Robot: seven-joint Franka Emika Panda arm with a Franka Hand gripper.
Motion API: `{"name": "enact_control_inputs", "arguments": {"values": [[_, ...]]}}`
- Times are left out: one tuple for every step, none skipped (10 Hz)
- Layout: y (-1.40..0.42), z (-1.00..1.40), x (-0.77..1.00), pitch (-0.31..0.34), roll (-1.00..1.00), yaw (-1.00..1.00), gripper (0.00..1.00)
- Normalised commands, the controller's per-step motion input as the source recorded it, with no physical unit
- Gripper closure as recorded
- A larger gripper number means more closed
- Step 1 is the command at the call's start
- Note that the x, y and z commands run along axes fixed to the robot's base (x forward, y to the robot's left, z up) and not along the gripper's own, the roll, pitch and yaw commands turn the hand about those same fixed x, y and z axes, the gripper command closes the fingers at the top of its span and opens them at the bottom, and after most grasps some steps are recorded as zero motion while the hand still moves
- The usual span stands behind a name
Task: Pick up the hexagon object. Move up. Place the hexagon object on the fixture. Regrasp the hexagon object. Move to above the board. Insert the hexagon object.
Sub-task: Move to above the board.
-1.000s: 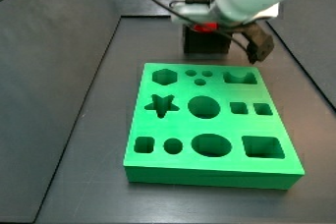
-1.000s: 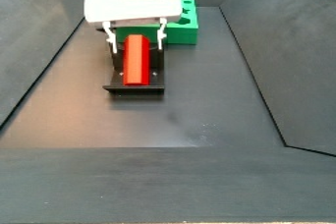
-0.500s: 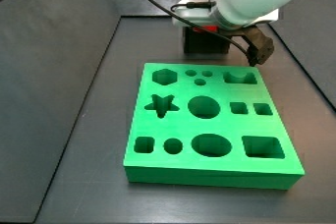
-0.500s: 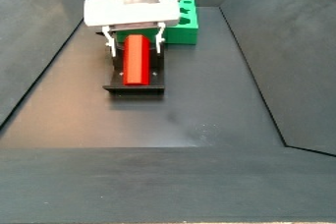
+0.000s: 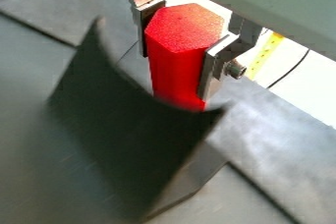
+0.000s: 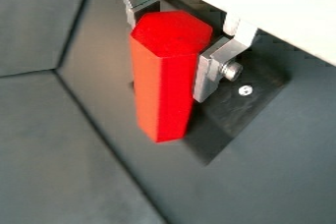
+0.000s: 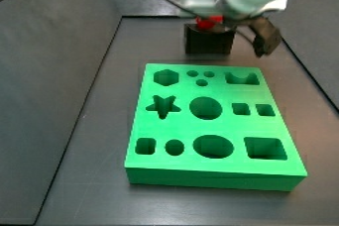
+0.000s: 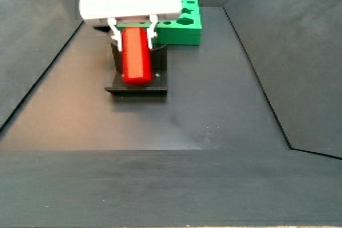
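My gripper (image 8: pixel 134 30) is shut on the red hexagon object (image 8: pixel 135 54), one finger on each side of it, as both wrist views show (image 5: pixel 180 49) (image 6: pixel 171 51). The peg (image 5: pixel 175 56) (image 6: pixel 163 71) hangs lengthwise from the fingers (image 5: pixel 218 59) (image 6: pixel 215 63), just over the dark fixture (image 8: pixel 136 88) (image 7: pixel 207 42). In a side view only a bit of red (image 7: pixel 205 22) shows under the gripper (image 7: pixel 223 20). The green board (image 7: pixel 212 121) lies nearer the camera than the fixture there; in the other side view its corner (image 8: pixel 191 27) shows behind the gripper.
Dark sloping walls (image 8: pixel 267 72) enclose the black floor (image 8: pixel 187 122). The fixture's base plate with a screw (image 6: pixel 247 100) lies under the peg. A cable (image 7: pixel 166 2) runs to the wrist.
The gripper has moved up a little with the red peg in it, so the peg sits higher over the fixture than before. The board has not moved.
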Motion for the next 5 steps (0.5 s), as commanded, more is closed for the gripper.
{"name": "enact_control_inputs", "arguments": {"values": [[0.15, 1.00, 0.10, 0.014, 0.05, -0.02, 1.00], [0.15, 1.00, 0.09, 0.026, 0.01, -0.02, 1.00], [0.14, 1.00, 0.09, 0.034, -0.01, -0.01, 1.00], [0.14, 1.00, 0.08, 0.041, -0.02, -0.01, 1.00], [0.13, 1.00, 0.08, 0.055, -0.03, 0.00, 1.00]]}}
